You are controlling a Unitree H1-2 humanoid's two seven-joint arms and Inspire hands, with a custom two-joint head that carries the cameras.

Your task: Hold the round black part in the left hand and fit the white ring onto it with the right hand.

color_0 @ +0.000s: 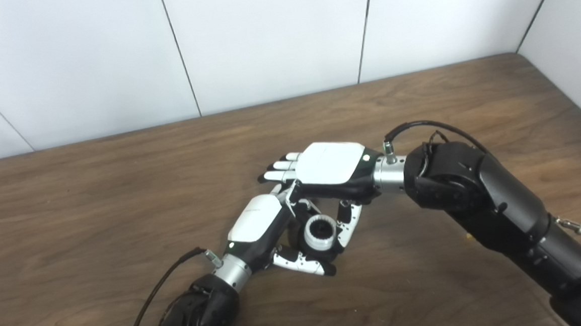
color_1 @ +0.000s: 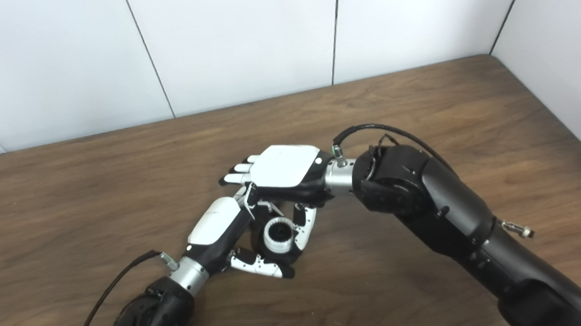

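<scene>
My left hand [color_0: 259,223] sits low over the table, shut around the round black part [color_0: 320,228], its thumb curled under the front. The white ring [color_0: 319,241] sits around the black part, whose toothed dark centre shows through it; the same white ring [color_1: 279,240] appears in the right eye view. Just above and behind hovers my right hand [color_0: 328,163], palm down with its fingers stretched flat to the left. Its thumb [color_0: 347,222] hangs down against the ring's right side. How much of the black part lies under the ring is hidden.
The wooden table [color_0: 97,220] runs back to white wall panels [color_0: 263,43], with another wall at the right edge. A black cable [color_0: 162,287] trails from my left wrist, and a second one loops over my right wrist [color_0: 419,125].
</scene>
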